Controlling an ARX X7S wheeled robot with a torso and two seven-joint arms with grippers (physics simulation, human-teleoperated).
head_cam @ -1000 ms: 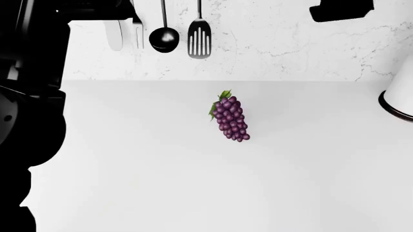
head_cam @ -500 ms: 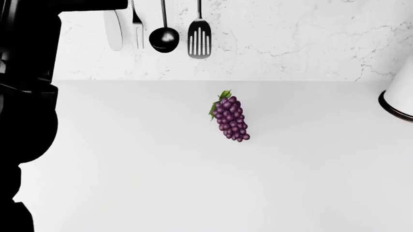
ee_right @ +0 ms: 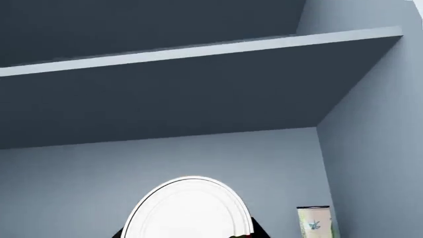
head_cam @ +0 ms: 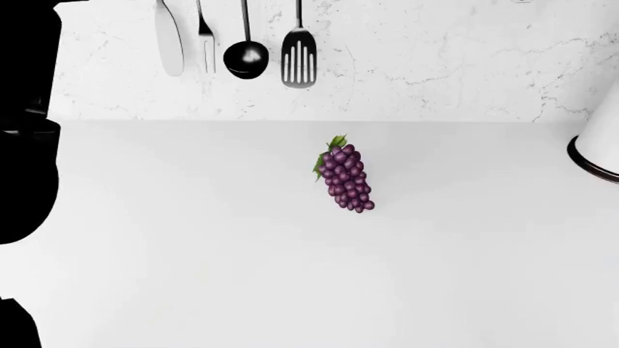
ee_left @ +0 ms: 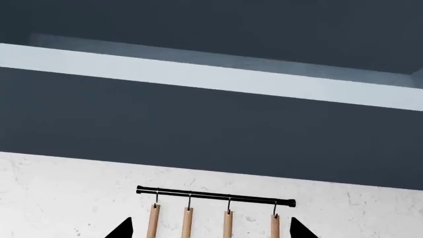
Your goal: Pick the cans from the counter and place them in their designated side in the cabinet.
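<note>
No can shows on the white counter (head_cam: 193,254) in the head view. In the right wrist view, my right gripper (ee_right: 189,234) is shut on a can (ee_right: 188,210). Its pale round top fills the space between the dark fingers, with a sliver of red-and-green label at its edge. The green-and-white can (ee_right: 312,221) stands upright inside the dark blue cabinet (ee_right: 198,99), by the right wall under a shelf. My left gripper (ee_left: 211,232) is open and empty, its fingertips (ee_left: 122,230) spread wide, facing the cabinet's underside (ee_left: 211,134).
A purple grape bunch (head_cam: 344,174) lies mid-counter. A knife, fork, ladle and slotted turner (head_cam: 298,54) hang on the marble wall from a black rail (ee_left: 215,196). A white vessel with a dark rim (head_cam: 595,148) stands at the right edge. My left arm (head_cam: 25,145) fills the left edge.
In the head view my left arm has drawn back toward the left edge, uncovering the hanging knife and fork. The right arm's dark part at the top right has left the view.
</note>
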